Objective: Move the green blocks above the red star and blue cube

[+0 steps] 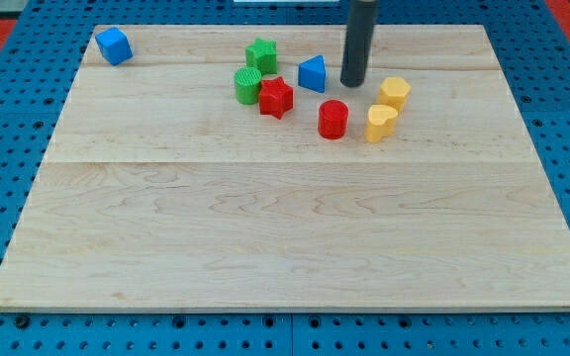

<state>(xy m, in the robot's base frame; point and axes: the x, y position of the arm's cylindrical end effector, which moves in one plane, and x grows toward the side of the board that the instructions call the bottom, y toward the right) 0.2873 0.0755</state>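
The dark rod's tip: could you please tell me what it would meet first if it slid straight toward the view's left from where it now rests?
Most likely the blue triangular block, just left of my tip and apart from it. The tip sits slightly lower in the view, so depth leaves doubt whether it would strike squarely or clip the edge.

My tip [352, 83] is resting near the board's [285, 237] top edge, just right of the blue triangular block [313, 73]. The green star-shaped block [261, 53] and green cylinder [248, 85] are sitting beside the red star [276, 97]. The blue cube [114, 45] is lying at the top-left corner.
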